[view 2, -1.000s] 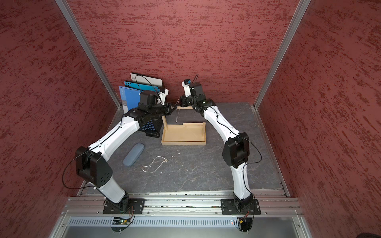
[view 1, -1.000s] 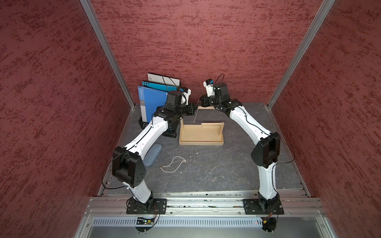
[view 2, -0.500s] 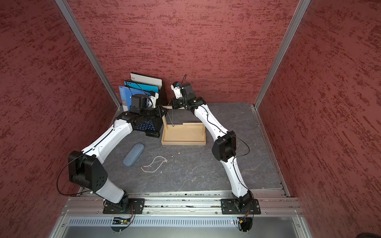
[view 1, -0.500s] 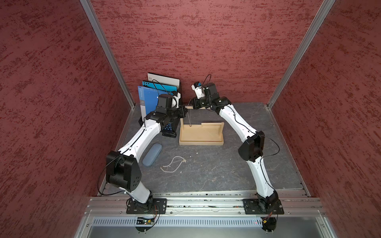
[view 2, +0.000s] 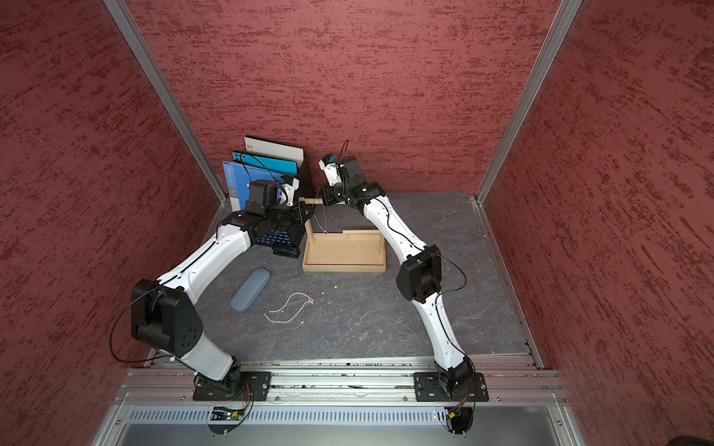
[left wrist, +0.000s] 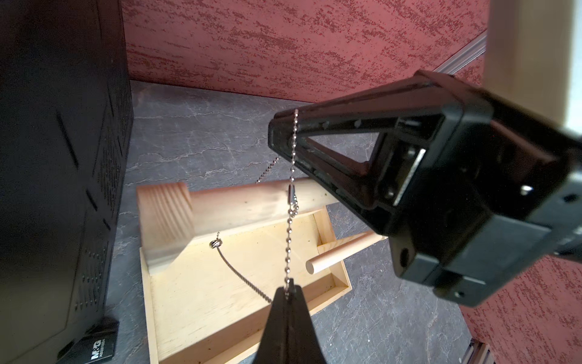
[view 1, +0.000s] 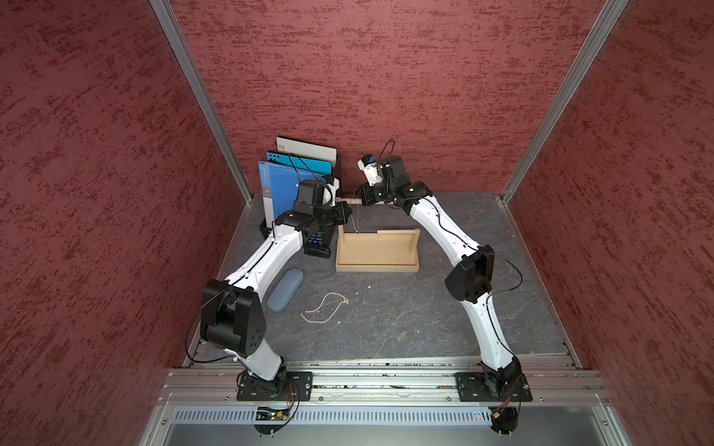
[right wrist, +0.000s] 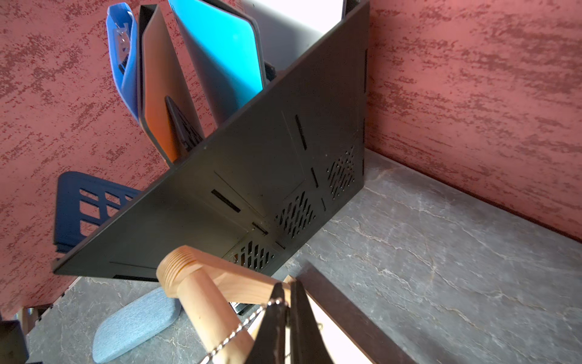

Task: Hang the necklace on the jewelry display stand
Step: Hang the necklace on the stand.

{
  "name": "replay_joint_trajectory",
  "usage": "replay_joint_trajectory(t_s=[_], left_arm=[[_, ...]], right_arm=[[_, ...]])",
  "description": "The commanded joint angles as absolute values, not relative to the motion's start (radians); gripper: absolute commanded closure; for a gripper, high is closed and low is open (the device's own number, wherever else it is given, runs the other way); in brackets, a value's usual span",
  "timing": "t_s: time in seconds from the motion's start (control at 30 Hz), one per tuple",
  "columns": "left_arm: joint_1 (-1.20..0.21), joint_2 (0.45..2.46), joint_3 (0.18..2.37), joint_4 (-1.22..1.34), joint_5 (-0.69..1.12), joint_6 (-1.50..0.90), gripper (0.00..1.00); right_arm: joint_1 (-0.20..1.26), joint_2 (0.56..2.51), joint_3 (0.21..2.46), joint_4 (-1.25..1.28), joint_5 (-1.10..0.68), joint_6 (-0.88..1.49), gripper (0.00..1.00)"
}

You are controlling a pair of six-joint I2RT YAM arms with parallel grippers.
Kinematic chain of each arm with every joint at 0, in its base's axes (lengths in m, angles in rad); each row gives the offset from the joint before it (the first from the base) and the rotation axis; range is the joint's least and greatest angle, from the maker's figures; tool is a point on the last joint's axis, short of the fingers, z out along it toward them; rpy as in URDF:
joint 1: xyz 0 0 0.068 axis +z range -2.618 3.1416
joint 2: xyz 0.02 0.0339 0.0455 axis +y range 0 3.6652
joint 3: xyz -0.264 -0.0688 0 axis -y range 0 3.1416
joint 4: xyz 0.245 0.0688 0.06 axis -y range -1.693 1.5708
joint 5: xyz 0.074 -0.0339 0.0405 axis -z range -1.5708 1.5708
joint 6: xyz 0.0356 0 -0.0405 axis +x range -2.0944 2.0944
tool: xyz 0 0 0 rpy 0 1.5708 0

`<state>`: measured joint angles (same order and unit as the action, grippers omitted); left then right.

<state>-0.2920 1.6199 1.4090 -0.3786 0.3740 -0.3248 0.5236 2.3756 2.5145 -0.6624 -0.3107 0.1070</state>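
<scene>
Left wrist: left claw (left wrist: 287, 291) clenched on necklace (left wrist: 289, 239); right claw (left wrist: 279, 136) state unclear; file rack (left wrist: 63, 157) beside crossbar (left wrist: 239, 201).

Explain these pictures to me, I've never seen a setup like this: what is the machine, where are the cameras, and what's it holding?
This is a robot with two jointed arms bolted to a rail at the near edge of the table. Two pictures look down on the whole scene from above; the other two come from a camera on each wrist. The left hand and the right hand each pinch a thin ball chain, stretched between them at the crossbar of a pale wooden stand; one strand passes in front of the bar, another behind. On the table lie a beaded necklace and a grey-blue case. A black file rack with blue folders stands next to the stand.
</scene>
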Motion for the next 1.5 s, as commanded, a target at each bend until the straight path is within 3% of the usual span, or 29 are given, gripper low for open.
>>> replay_joint_trajectory(t_s=[0.0, 0.07, 0.27, 0.63, 0.97, 1.17, 1.47], left_arm=[[-0.29, 1.647, 1.398, -0.41, 0.399, -0.311, 1.0], [-0.29, 1.653, 1.402, -0.407, 0.399, -0.311, 1.0], [-0.29, 1.662, 1.405, -0.396, 0.393, -0.313, 1.0], [-0.289, 1.651, 1.41, -0.38, 0.379, -0.313, 0.77], [-0.288, 1.588, 1.405, -0.376, 0.347, -0.295, 0.74], [-0.288, 1.538, 1.398, -0.379, 0.34, -0.283, 0.68], [-0.286, 1.463, 1.396, -0.424, 0.312, -0.252, 0.66]], right_arm=[[0.503, 2.412, 2.539, -0.639, -0.285, 0.109, 0.83], [0.503, 2.413, 2.54, -0.637, -0.288, 0.109, 0.77], [0.504, 2.404, 2.54, -0.632, -0.291, 0.108, 0.74], [0.503, 2.354, 2.54, -0.634, -0.275, 0.115, 0.73], [0.504, 2.277, 2.539, -0.647, -0.248, 0.136, 0.73], [0.504, 2.228, 2.538, -0.667, -0.209, 0.147, 0.65], [0.503, 2.165, 2.535, -0.757, -0.189, 0.164, 0.64]])
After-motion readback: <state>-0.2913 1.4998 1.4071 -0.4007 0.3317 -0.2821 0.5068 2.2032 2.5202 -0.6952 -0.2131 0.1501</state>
